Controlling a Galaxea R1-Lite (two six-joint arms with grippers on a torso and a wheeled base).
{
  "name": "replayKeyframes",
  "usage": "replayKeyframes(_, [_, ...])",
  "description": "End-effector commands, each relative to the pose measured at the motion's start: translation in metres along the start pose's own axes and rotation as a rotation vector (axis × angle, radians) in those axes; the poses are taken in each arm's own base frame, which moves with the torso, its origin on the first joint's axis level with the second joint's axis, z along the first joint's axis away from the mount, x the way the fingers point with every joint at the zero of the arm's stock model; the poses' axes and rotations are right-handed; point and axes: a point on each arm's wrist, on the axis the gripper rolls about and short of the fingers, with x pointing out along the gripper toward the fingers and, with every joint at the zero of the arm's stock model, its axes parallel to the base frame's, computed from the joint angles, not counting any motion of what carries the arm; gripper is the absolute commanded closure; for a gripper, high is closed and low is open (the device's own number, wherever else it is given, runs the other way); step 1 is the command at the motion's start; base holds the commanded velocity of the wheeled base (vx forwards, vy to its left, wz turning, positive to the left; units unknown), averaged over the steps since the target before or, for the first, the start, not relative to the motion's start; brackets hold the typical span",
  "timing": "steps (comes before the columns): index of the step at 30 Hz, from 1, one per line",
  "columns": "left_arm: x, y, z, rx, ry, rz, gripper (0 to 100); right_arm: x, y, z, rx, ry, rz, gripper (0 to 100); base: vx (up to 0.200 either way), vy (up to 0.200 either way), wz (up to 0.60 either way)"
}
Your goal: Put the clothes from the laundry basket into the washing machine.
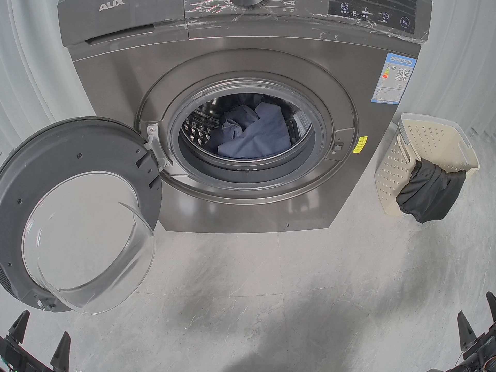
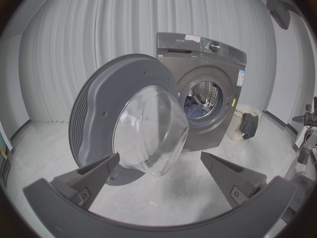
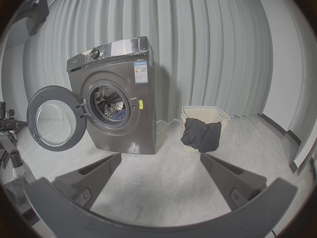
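Facing a grey metal front-loading washing machine (image 1: 232, 58), with its round glass-windowed door (image 1: 67, 151) swung fully out to the left so as to leave the drum mouth free. Inside the drum, a crumpled blue-grey garment (image 1: 256, 133), lying toward the front. Beside the machine on the right, on the floor, a cream perforated plastic laundry basket (image 1: 439, 140), with a black garment (image 1: 431, 192) draped over its near rim, half out and so likely easy to pinch from above. Possibly more cloth deeper in the basket, but hard to tell from here. Low and well back from both, the left gripper (image 2: 159, 156) and right gripper (image 3: 160, 156), fingers of each spread wide and holding nothing. Probably next: going for the black garment with the right, as the nearer.
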Motion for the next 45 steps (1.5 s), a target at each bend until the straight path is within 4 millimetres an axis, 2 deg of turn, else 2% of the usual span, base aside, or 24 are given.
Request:
replayKeyframes(1, [0.0000, 0.0002, -0.0031, -0.009, -0.014, 0.001, 0, -0.0003, 0.0001, -0.0049, -0.002, -0.003, -0.001, 0, 0.000, 0.000, 0.00])
replayKeyframes(8, [0.0000, 0.0003, -0.0031, -0.018, -0.014, 0.008, 0, -0.0002, 0.0001, -0.0054, 0.000, -0.001, -0.001, 0, 0.000, 0.000, 0.00])
replayKeyframes(45, [0.0000, 0.0004, -0.0030, -0.038, -0.015, 0.011, 0, -0.0003, 0.0001, -0.0049, 0.000, -0.003, -0.001, 0, 0.000, -0.195, 0.00])
